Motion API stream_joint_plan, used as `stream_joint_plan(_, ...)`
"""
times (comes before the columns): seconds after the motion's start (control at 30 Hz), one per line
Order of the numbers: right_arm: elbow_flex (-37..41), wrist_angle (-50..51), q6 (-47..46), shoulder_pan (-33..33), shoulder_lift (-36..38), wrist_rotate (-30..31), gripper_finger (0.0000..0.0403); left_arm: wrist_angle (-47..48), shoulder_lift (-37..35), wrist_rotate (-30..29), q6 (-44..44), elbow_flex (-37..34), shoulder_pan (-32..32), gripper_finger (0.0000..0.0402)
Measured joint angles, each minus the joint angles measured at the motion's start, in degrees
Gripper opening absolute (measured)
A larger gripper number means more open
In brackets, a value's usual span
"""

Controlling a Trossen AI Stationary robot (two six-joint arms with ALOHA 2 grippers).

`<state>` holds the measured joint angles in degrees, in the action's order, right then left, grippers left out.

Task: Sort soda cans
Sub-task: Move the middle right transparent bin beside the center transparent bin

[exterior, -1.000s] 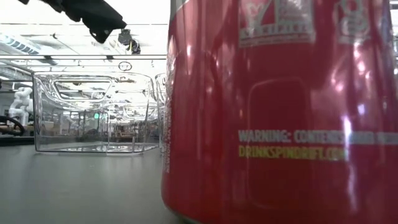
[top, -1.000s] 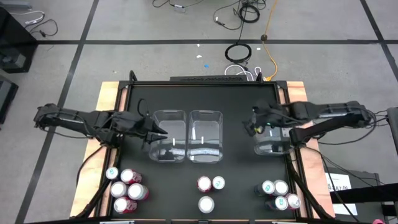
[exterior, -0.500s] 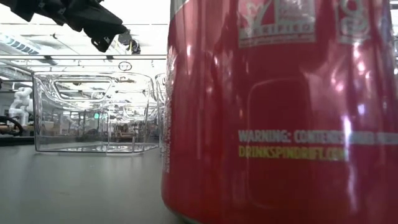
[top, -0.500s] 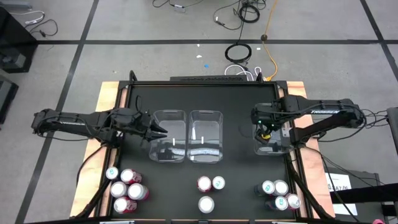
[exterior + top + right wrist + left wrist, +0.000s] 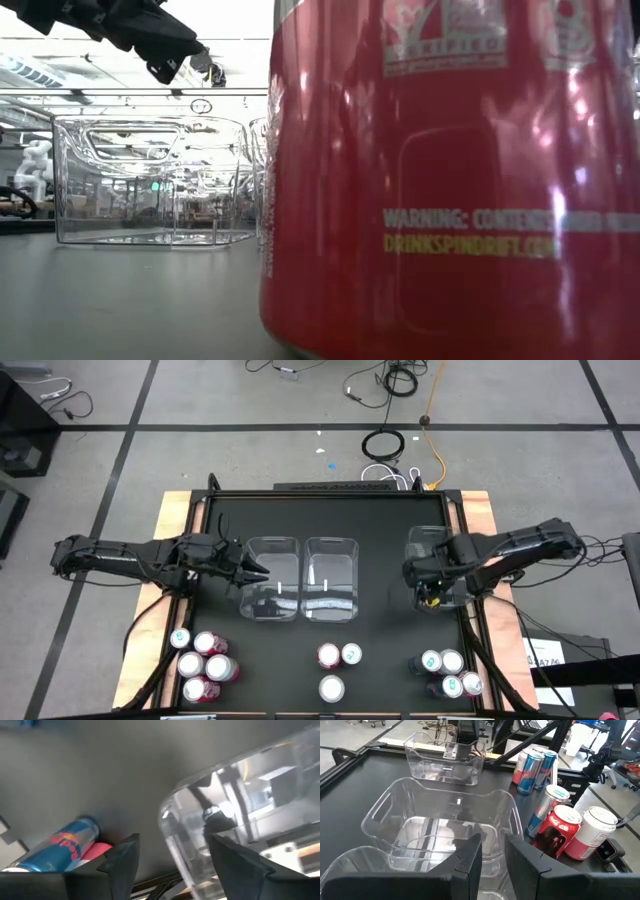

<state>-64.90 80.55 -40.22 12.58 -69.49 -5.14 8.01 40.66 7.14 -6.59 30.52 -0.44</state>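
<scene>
Soda cans stand upright on their bases in three groups along the table's near edge: left [image 5: 203, 663], middle [image 5: 336, 663] and right [image 5: 450, 673]. One red can [image 5: 450, 180] fills the low view. My left gripper [image 5: 255, 571] hovers at the left side of the left clear bin [image 5: 272, 543]; its fingers stand a little apart and hold nothing [image 5: 492, 857]. My right gripper [image 5: 414, 574] is open and empty [image 5: 172, 857] at the left side of the right clear bin [image 5: 426, 533], above the table. The right wrist view shows that bin's rim [image 5: 200, 795] and a blue can [image 5: 65, 842].
A middle clear bin [image 5: 331, 543] stands beside the left one; all three bins look empty. The left wrist view shows the middle group of cans [image 5: 565, 827] and the right group [image 5: 535, 765] beyond the bins. Bare black table lies between the middle and right bins.
My right gripper has gone toward the table's near edge along the right bin's left side, and its arm has swung and turned with it. My left gripper has stayed about where it was at the left bin. No can has moved.
</scene>
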Motion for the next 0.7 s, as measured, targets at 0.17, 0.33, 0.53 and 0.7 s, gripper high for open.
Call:
stream_joint_plan(0.17, 2.94, -6.31, -2.97, 2.96, 0.28, -0.96, 0.0221, 0.02, 0.00, 0.00, 0.99, 0.00, 0.01, 0.0093)
stream_joint_plan(0.33, 6.19, -9.20, -4.61, 5.14, 0.11, -0.99, 0.0221, 0.00, 0.02, 0.00, 1.07, 0.00, 0.21, 0.0093)
stream_joint_plan(0.53, 9.98, -10.17, -7.11, 6.81, 0.11, -0.82, 0.0221, -0.01, 0.02, 0.00, 1.07, 0.00, 0.20, 0.0093)
stream_joint_plan(0.7, 13.29, -12.33, -7.13, 7.50, -0.10, -0.75, 0.0216, -0.02, 0.02, 0.00, 1.01, 0.00, 0.19, 0.0093)
